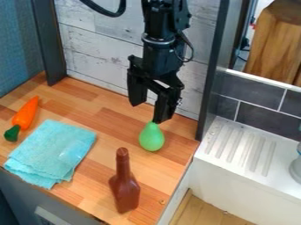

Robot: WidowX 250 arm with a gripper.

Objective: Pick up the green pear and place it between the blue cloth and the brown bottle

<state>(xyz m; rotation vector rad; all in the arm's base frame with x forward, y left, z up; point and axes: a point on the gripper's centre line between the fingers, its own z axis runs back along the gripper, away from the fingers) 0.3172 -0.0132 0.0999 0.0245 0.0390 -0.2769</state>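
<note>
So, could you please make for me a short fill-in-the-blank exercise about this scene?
The pear-shaped thing nearest to the end effector is ____ in colour. The two fingers of the end effector are not closed but ____. The body of the carrot beside the cloth is ____ in colour. The bottle-shaped thing is ____ in colour.
Missing words: green; open; orange; brown.

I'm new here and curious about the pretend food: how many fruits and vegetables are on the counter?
2: an orange carrot beside the blue cloth, and a green pear by the gripper. The cloth could hide more.
</note>
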